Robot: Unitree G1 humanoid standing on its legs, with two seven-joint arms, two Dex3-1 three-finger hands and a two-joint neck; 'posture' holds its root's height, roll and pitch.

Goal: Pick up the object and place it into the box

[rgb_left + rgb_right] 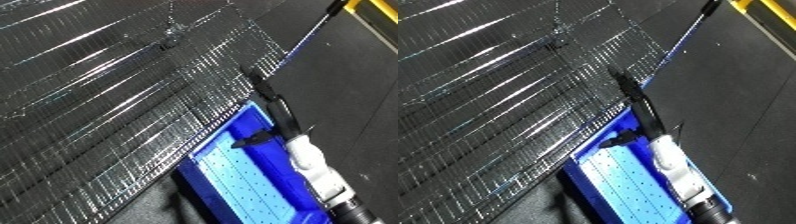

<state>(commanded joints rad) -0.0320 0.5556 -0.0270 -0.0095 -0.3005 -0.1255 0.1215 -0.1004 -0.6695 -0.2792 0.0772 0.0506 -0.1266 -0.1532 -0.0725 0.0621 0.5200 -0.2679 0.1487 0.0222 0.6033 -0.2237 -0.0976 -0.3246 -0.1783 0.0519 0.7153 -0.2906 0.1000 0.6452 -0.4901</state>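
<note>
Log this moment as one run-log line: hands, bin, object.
right hand: fingers straight, reaching past blue bin's far rim toward wire mesh | left hand: not in view | bin: interior looks empty | object: not identifiable

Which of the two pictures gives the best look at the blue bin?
The left eye view: the blue bin shows more of its pale perforated floor and rim there. The right eye view shows the same bin lower and nearer the edge, the right hand reaching past it.
</note>
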